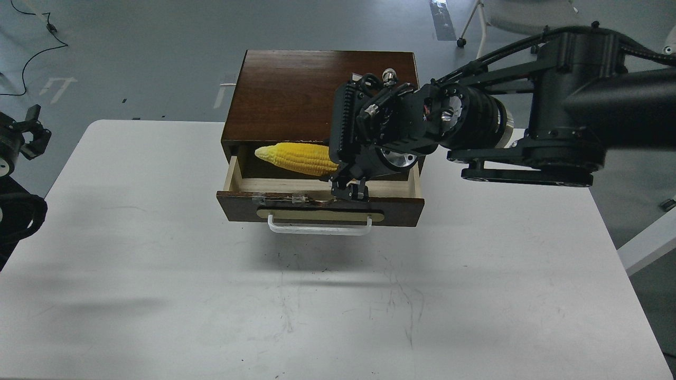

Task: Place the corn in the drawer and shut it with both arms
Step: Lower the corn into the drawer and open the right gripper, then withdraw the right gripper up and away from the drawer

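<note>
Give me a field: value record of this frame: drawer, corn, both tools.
drawer: drawer pulled open from the dark wooden cabinet, handle facing the camera
corn: corn over the open drawer, tip pointing left, thick end hidden behind the right tool
right tool: right tool above the drawer's front edge, at the corn's thick end; grip state cannot be told
left tool: left tool at the left edge, off the table, away from the drawer; state unclear
task stage: corn at the drawer, drawer not yet closed
</note>
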